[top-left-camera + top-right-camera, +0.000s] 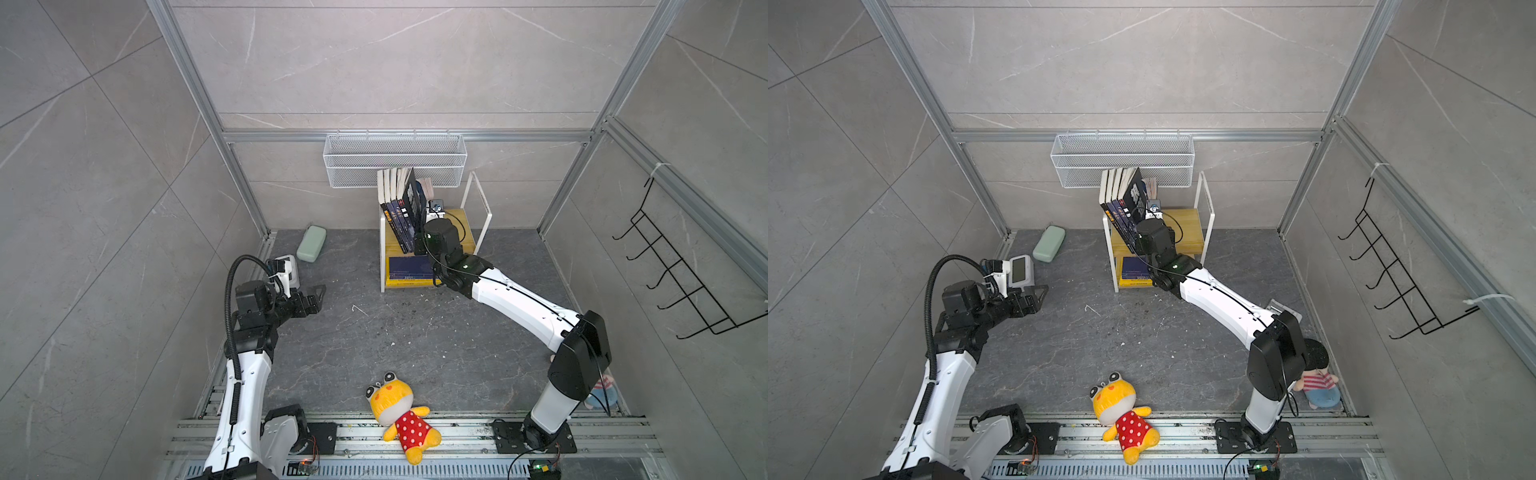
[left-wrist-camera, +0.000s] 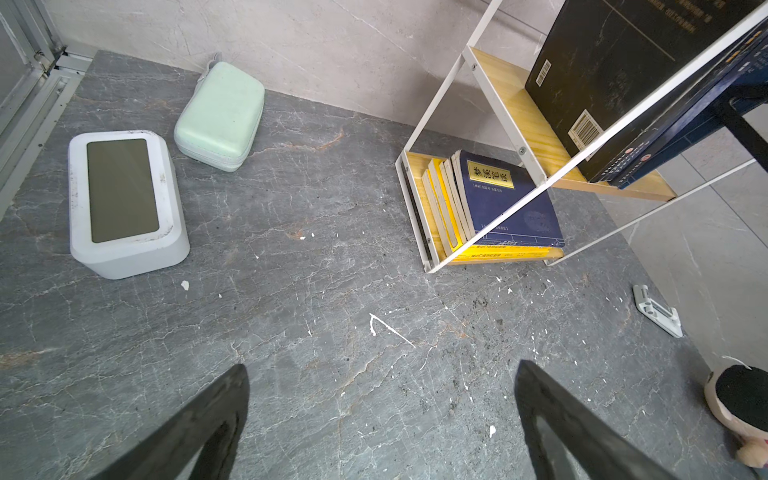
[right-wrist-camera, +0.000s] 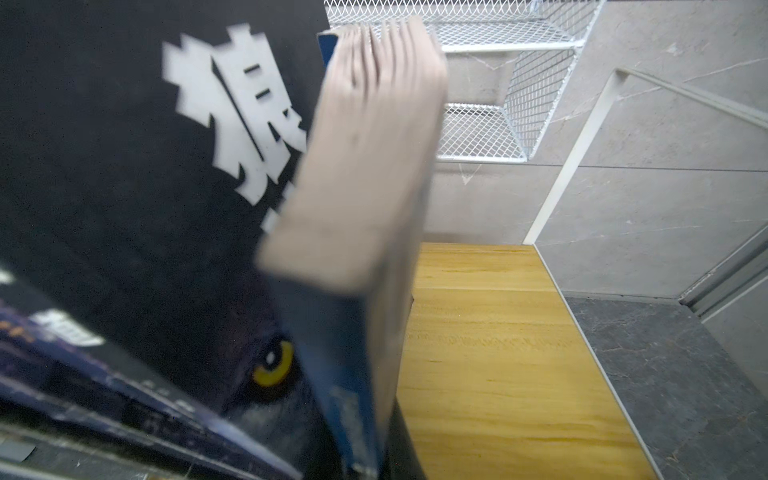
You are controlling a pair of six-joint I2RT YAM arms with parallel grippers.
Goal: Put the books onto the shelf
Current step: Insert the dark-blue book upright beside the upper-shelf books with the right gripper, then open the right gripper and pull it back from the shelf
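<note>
At right wrist only, wolf eye (image 3: 272,368)

Both arms (image 1: 523,307) show white shells, black joints; left carries ribbed black conduit (image 1: 227,299).

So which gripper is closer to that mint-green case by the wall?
Left. The left gripper hangs open just short of the mint-green case; the right gripper is away at the shelf, against the books on its upper board.
</note>
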